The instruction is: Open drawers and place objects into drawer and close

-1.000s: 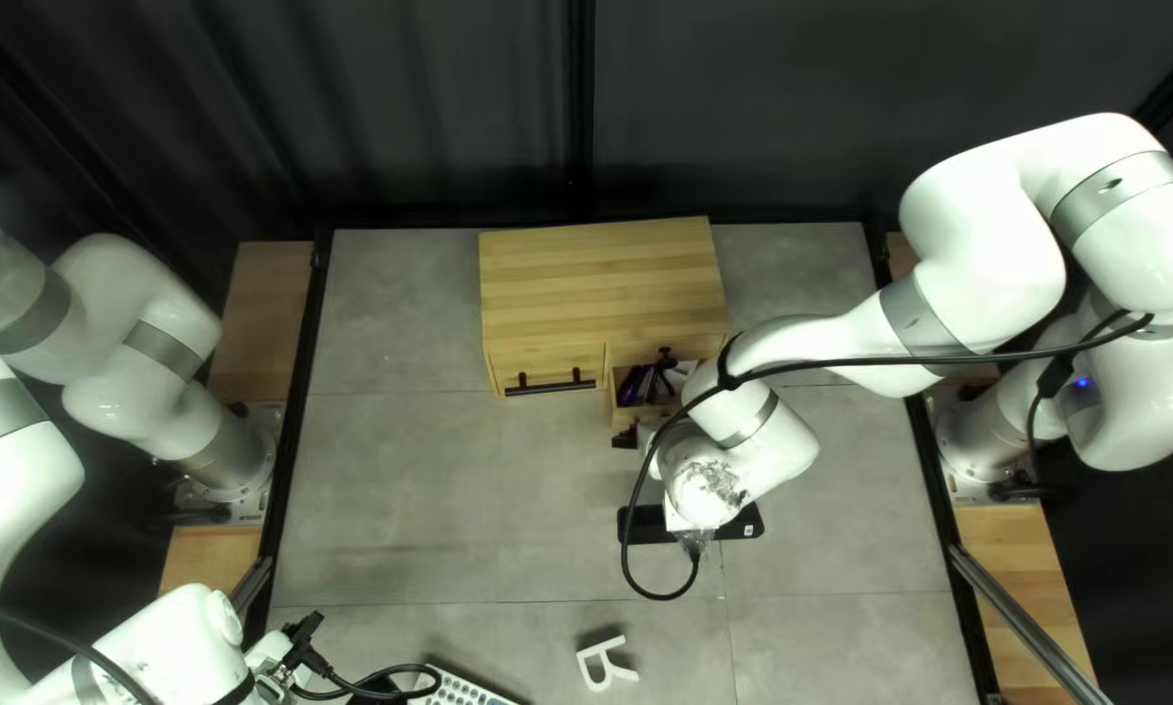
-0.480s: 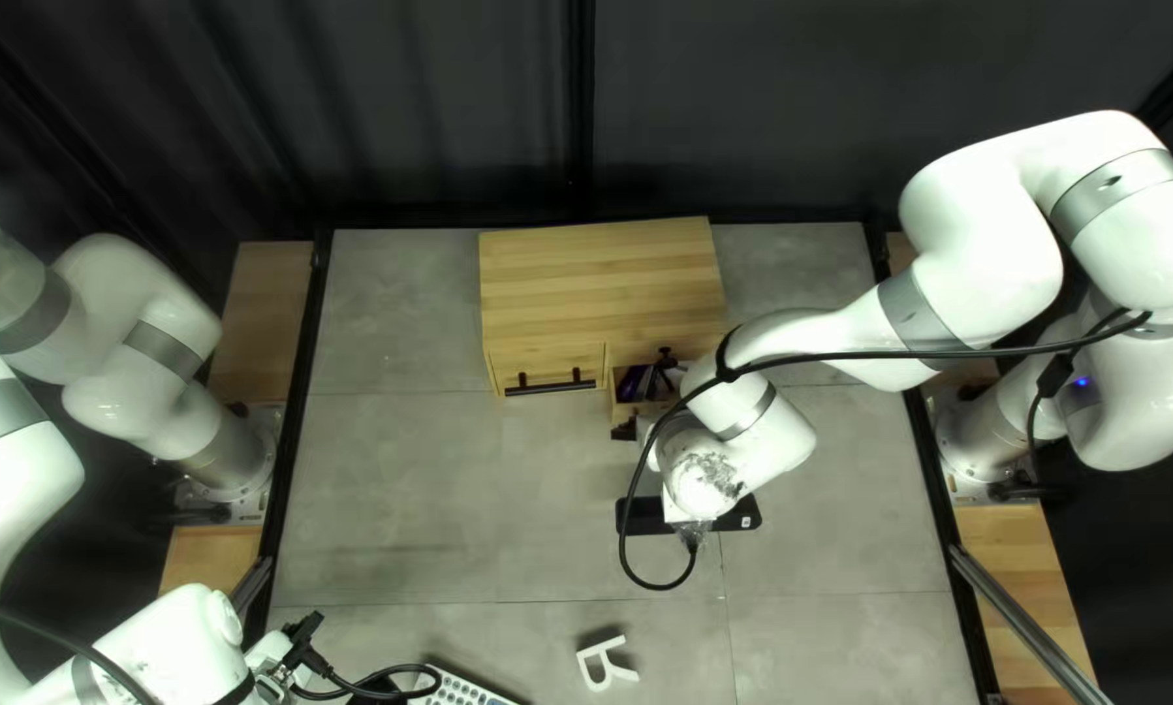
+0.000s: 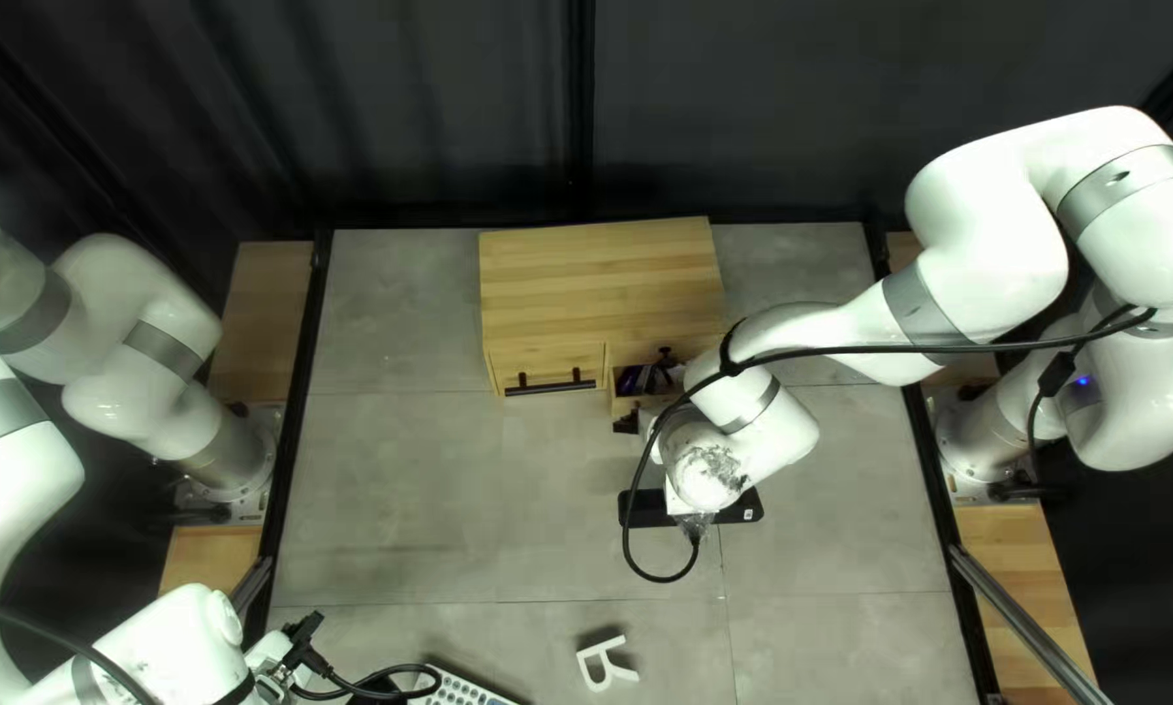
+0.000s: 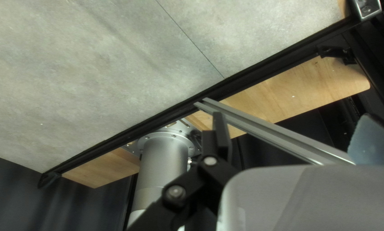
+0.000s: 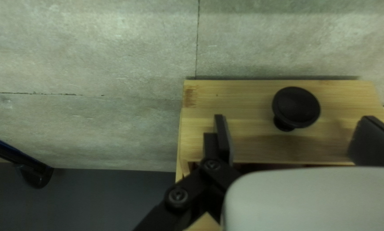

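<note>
1. Sitting between the 2 parted fingers of your right gripper (image 5: 294, 122), as the right wrist view shows it, the round black knob (image 5: 296, 105) touches neither side. You have a gap on both sides, but you can't tell from here how far ahead of the tips it stands.

2. You have the drawer front (image 5: 239, 100) with its long axis running roughly from 1 finger across to the other, so closing the jaws should pinch the knob sideways along that front.

3. Your open drawer (image 3: 612, 404) juts from the cabinet (image 3: 599, 281) toward the table's near edge, beside the shut drawer with the bar handle (image 3: 550, 384). You can make out a purple item (image 3: 631, 381) and a dark item (image 3: 666, 358) in it.

4. Your right arm is clearly nearer. The left gripper (image 4: 293, 116) is also open, holding nothing, well apart at the table's left side.

5. If you judge the loading done, the likely step is shutting the drawer: you'd push straight toward the cabinet, square to the front. Pushing off that line could jam it, and dropping too low could knock the knob.
</note>
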Controlling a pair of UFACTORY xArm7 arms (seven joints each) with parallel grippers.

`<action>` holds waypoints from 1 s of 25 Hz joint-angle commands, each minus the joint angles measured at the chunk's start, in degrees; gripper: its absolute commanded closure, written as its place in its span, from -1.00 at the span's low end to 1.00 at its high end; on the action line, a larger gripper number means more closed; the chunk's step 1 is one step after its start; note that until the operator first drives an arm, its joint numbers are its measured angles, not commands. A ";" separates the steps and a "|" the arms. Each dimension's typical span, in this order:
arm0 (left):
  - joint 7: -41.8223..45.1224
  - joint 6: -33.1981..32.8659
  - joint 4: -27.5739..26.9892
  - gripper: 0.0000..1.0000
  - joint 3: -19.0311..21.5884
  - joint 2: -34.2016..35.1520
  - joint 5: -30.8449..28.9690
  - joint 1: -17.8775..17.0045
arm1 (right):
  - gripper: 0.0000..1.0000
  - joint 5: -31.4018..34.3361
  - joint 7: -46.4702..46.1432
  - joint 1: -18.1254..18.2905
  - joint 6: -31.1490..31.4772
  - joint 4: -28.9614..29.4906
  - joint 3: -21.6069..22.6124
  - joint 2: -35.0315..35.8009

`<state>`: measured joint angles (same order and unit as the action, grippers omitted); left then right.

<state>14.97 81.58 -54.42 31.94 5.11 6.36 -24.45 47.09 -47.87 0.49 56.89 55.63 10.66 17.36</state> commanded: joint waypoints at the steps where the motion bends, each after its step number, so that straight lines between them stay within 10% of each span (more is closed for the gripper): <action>1: 0.00 0.00 0.00 -1.00 0.00 0.00 0.00 0.00 | -1.00 0.81 0.55 -0.12 0.01 -0.02 -0.23 0.33; 25: 0.00 0.00 0.00 -1.00 0.00 0.00 0.00 0.00 | -1.00 5.59 3.83 -0.93 1.54 0.48 -1.77 2.49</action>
<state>14.97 81.58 -54.42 31.94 5.11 6.36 -24.45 52.16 -44.61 -0.21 58.11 56.04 9.02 19.60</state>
